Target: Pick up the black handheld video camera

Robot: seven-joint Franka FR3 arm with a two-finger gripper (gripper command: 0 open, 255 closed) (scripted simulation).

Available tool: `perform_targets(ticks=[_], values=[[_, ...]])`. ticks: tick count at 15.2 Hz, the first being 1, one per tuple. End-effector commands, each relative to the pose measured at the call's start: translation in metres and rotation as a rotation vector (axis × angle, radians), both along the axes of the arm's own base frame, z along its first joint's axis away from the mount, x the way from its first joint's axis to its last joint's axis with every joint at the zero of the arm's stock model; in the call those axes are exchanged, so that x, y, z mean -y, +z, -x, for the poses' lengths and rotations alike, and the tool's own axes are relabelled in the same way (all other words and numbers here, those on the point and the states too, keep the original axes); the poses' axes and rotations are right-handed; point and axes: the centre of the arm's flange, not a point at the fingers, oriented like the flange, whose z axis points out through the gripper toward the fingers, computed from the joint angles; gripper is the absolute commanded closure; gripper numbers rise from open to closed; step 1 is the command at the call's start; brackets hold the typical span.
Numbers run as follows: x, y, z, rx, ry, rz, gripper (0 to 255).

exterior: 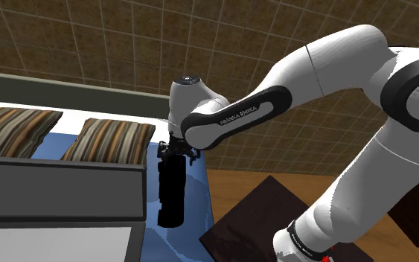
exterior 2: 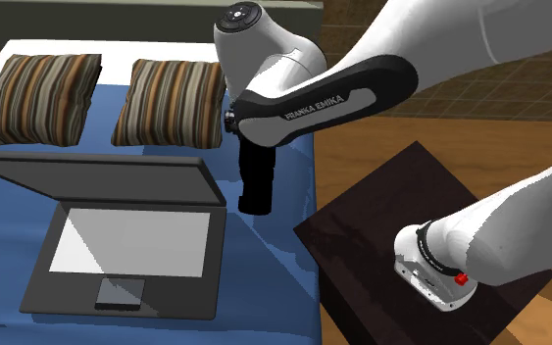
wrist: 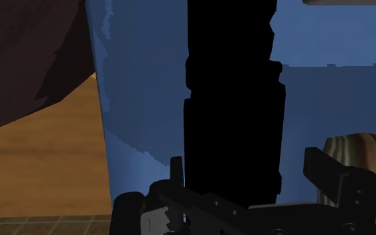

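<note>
In the shoulder view the black video camera shows over the blue bed directly at six o'clock from the tool, its long axis running twelve to six; whether it rests on the cover cannot be told. In the second exterior view it sits near the bed's three o'clock edge, at two o'clock from the open laptop. In the wrist view the tool's fingers stand apart astride the camera's near end, with blue showing beside one finger, so closing looks like the next step.
</note>
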Motion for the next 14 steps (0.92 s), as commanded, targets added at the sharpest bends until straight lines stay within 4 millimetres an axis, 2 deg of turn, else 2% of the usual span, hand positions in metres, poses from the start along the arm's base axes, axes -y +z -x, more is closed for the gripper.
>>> perform_targets(ticks=[1,6,9,10,14], values=[[-0.002,-0.015,-0.004,0.005,-0.016,0.002,0],[-0.002,-0.041,-0.004,0.005,-0.016,0.002,0],[-0.002,-0.044,-0.004,0.005,-0.015,0.002,0],[-0.003,-0.044,-0.004,0.005,-0.016,0.002,255],[-0.002,-0.044,-0.004,0.005,-0.016,0.002,255]])
